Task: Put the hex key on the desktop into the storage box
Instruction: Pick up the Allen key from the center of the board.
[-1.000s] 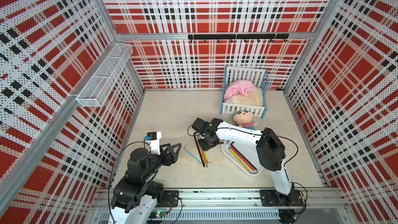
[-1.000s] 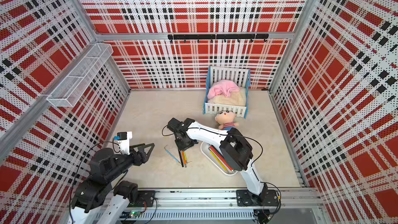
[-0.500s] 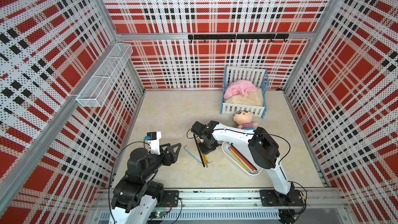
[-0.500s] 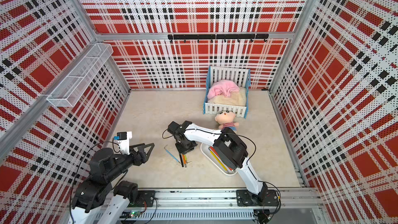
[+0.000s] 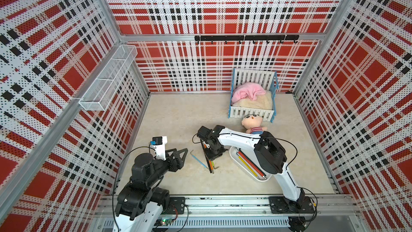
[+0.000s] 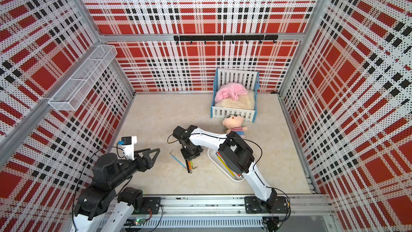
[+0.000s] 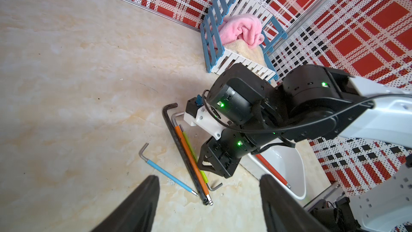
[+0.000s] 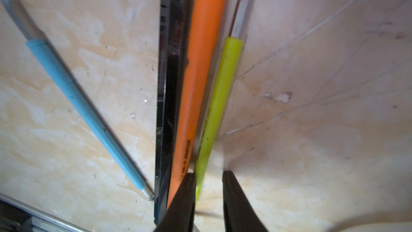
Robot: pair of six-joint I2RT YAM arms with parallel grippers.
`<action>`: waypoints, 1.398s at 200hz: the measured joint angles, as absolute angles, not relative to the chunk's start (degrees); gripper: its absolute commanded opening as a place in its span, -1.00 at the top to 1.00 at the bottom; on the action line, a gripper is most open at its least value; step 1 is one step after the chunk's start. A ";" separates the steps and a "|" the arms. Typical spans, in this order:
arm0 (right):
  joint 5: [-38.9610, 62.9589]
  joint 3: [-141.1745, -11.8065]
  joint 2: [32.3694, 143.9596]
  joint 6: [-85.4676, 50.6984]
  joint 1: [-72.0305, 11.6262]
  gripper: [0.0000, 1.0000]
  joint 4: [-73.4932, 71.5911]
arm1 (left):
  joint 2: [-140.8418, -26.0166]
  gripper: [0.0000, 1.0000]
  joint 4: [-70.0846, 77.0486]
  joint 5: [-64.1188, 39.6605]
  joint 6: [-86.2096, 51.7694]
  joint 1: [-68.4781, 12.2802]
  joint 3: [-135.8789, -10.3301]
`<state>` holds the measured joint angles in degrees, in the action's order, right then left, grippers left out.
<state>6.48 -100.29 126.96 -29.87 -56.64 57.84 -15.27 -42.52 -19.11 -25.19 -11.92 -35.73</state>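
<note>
four keys are left on the desktop [image 5: 178, 119], and the right claw [image 8: 208, 188] is down over the green key [image 8: 219, 99], so i'd call this the grab step. its jaws stand a little apart with the green shaft in the gap, up against one finger [image 8: 185, 197] and clear of the other. nothing is clamped yet as far as i can see.

tricky bit: the orange key [image 8: 200, 63] lies touching the green one just outside that same finger, with the black key [image 8: 171, 85] right beside the orange. can't tell if the fingertip is sitting on the orange sleeve or in the seam. i'd get it into the seam and down to the surface before closing, or orange may come along or get shoved.

the grip looks to be near the bent end, so i'd guess the long end droops. close slow, lift straight, stay low.

the box [image 5: 234, 155] is near the claw, on the side away from the blue key [image 8: 73, 94]. a red key [image 5: 252, 164] and a yellow key [image 5: 247, 166] lie in it, so lay green down alongside them and let go low.

the left claw [image 7: 209, 177] is wide open and empty, well apart on the blue key's side.
</note>
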 measured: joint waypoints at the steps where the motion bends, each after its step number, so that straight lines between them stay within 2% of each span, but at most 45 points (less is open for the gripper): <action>1: 6.50 -100.31 127.00 -29.89 -56.64 0.44 57.84 | -15.27 -0.53 -42.52 -19.11 -25.19 -11.92 -35.73; 31: 6.66 -101.56 128.27 -30.24 -56.64 0.39 58.46 | -15.27 -0.53 -42.52 -19.11 -25.19 -11.92 -35.73; 73: 5.96 -104.44 129.95 -30.85 -56.64 0.41 60.86 | -15.27 -0.53 -42.52 -19.11 -25.17 -11.81 -35.73; 109: 4.32 -105.60 130.72 -32.60 -56.64 0.61 62.46 | -15.27 -0.53 -42.52 -19.11 -25.17 -11.60 -35.70; 172: 2.46 -105.75 130.93 -34.46 -56.51 0.79 63.18 | -15.27 -0.53 -42.52 -19.20 -25.12 -11.53 -35.70; 201: 2.11 -105.89 131.02 -34.65 -56.51 1.00 63.31 | -15.27 -0.53 -42.52 -19.29 -25.02 -11.27 -35.70; 279: 1.10 -106.63 131.13 -34.65 -56.51 1.00 64.05 | -15.33 -0.53 -42.52 -19.33 -24.99 -10.90 -35.70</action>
